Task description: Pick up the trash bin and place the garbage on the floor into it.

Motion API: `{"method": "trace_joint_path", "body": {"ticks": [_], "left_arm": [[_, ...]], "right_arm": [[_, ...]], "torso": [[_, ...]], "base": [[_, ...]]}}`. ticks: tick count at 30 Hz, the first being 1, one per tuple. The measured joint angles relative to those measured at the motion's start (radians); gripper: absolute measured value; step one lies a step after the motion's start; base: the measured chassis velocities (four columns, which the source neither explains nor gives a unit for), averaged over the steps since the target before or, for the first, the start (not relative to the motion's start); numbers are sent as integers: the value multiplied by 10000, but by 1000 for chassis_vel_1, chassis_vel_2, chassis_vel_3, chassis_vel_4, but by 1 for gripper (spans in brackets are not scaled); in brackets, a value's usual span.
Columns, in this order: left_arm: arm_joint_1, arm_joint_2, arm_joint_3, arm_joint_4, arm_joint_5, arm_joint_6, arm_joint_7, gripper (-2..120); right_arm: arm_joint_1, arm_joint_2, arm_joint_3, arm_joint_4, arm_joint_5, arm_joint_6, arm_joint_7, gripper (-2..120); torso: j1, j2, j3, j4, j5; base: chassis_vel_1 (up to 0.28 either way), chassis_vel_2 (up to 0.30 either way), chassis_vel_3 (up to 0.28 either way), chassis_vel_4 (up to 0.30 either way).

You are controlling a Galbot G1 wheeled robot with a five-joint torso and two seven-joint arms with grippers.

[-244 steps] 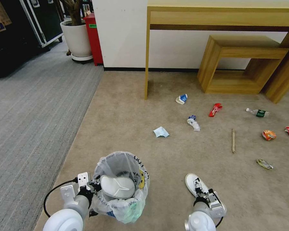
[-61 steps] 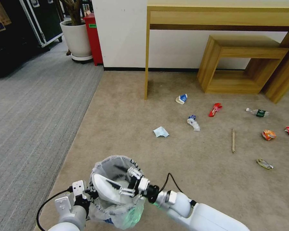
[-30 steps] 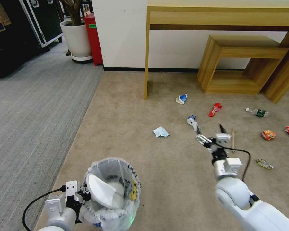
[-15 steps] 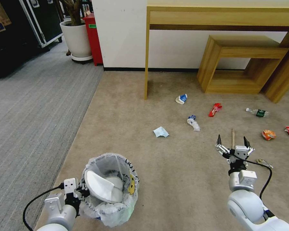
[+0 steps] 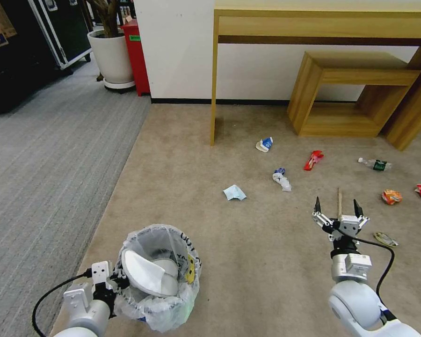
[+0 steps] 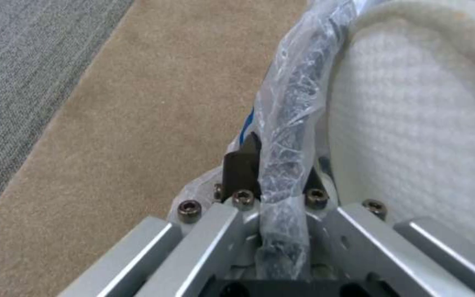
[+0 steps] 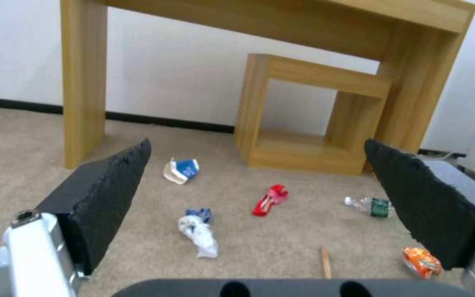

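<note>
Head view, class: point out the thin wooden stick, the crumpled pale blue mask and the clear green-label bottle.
thin wooden stick [image 5: 339, 201], head view, middle of its shaft.
crumpled pale blue mask [image 5: 234, 192], head view, its centre.
clear green-label bottle [image 5: 379, 164], head view, its green label.

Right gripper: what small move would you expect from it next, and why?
Probably a short reach forward and down to the wooden stick. The right gripper hovers open above the beige carpet, its fingers spread, and the stick lies just ahead between them, nearer than the other litter. The left gripper holds the trash bin by its rim, ready to receive it.
</note>
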Motion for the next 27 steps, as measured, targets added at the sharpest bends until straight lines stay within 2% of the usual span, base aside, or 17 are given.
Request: {"method": "trace_joint_path", "body": {"ticks": [12,27], "left_arm": [[70,35,-80,-48,-115,-100,-39,0],[-64,126,-184,13,-432,-107,-151,0]], "right_arm": [[-76,45,-4,93,-90,15,-142,97],[6,29,-132,42,-192,52,-261,95]], "torso": [[0,0,-1,0,1],[0,0,1,0,0]], "base": [[-31,33,37,-34],[-180,178,168,-169]]}}
